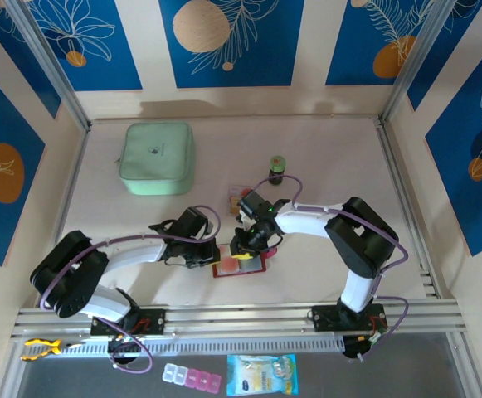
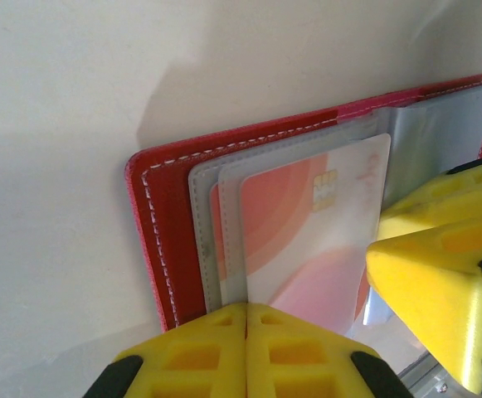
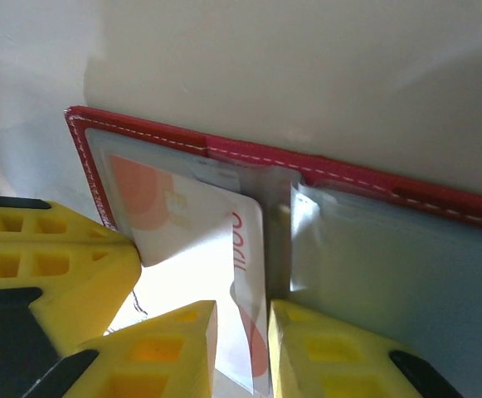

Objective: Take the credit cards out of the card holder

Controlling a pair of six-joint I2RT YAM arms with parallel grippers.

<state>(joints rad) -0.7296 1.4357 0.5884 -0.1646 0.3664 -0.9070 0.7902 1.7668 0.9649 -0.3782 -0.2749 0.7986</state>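
Top external: cream worktop (image 1: 323, 157), plain and matte, boxed in by cream walls with blue panels (image 1: 224, 37) that carry white leaf lines and orange discs. A metal rail (image 1: 249, 319) along the near edge carries both arm bases.

Containers:
- The mint-green pouch (image 1: 156, 157) lies flat at 11 o'clock from the card holder, well apart. Contents not visible.
- A small dark bottle (image 1: 276, 169) with a green cap stands upright at 1 o'clock.
- The tan and orange cards (image 1: 239, 197) lie at 12 o'clock, near the bottle. They are too small to count.
- The pill box (image 1: 192, 377) and a printed packet (image 1: 261, 375) sit beyond the rail at 6 o'clock.

The card holder (image 1: 253, 267) lies open and flat at front centre, between the two pincers.

Left wrist: the holder has a red cover with white stitching and stacked clear sleeves. A white credit card (image 2: 307, 240) with orange-pink shapes and a chip sits in the top sleeve, and an orange edge shows in the sleeve behind it. The left pincer (image 2: 246, 319) is closed, fingers flush together, at the holder's near edge. I cannot tell whether it pinches anything.

Right wrist: the credit card sticks partway out of its sleeve, tilted. Its free end stands between the fingers of the right pincer (image 3: 242, 332), which is closing on it but not yet holding it. The other leaf shows clear grey plastic.
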